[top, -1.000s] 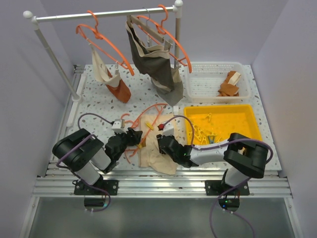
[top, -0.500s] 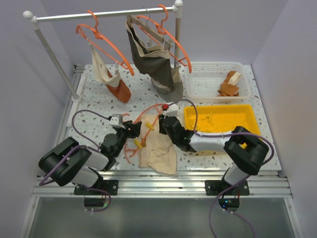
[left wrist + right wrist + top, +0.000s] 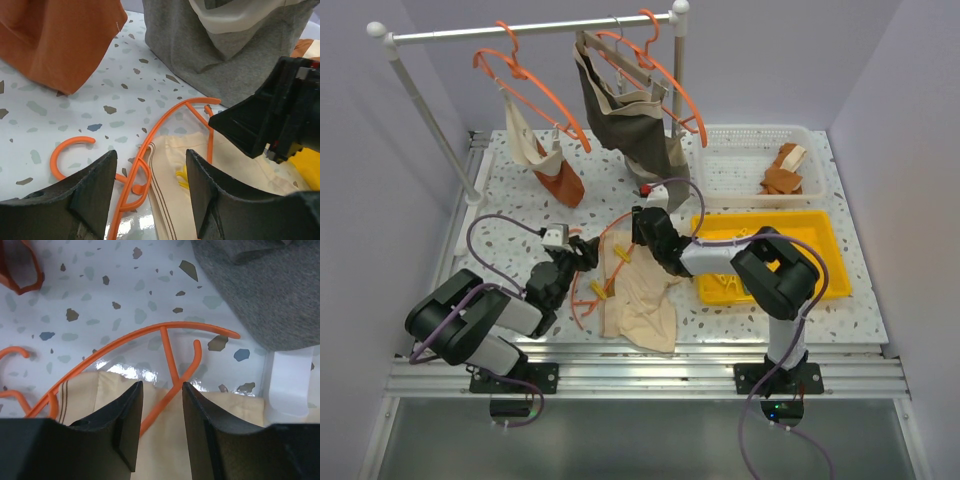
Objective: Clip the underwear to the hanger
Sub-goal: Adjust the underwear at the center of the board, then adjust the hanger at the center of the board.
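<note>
Left fingers (image 3: pixel 92 197) are spread wide and hold nothing; between them the table (image 3: pixel 75 115), part of the hanger (image 3: pixel 164 328) and the edge of the underwear are seen. Right fingers (image 3: pixel 122 430) stand apart with a narrow gap, low over the far edge of the underwear (image 3: pixel 640 305). One thin bar of the hanger runs into this gap, but whether the fingers touch it cannot be told. The hanger lies flat on the table, its curled hook toward the left arm, and its curved top bar is just beyond the cloth edge. The underwear lies spread on the table between the two arms, its far part under the lower part of the hanger. A yellow clip (image 3: pixel 599 291) sits at the left edge of the underwear. A dark grey garment (image 3: pixel 225 45) hangs just behind the hanger and reaches down to the table.
</note>
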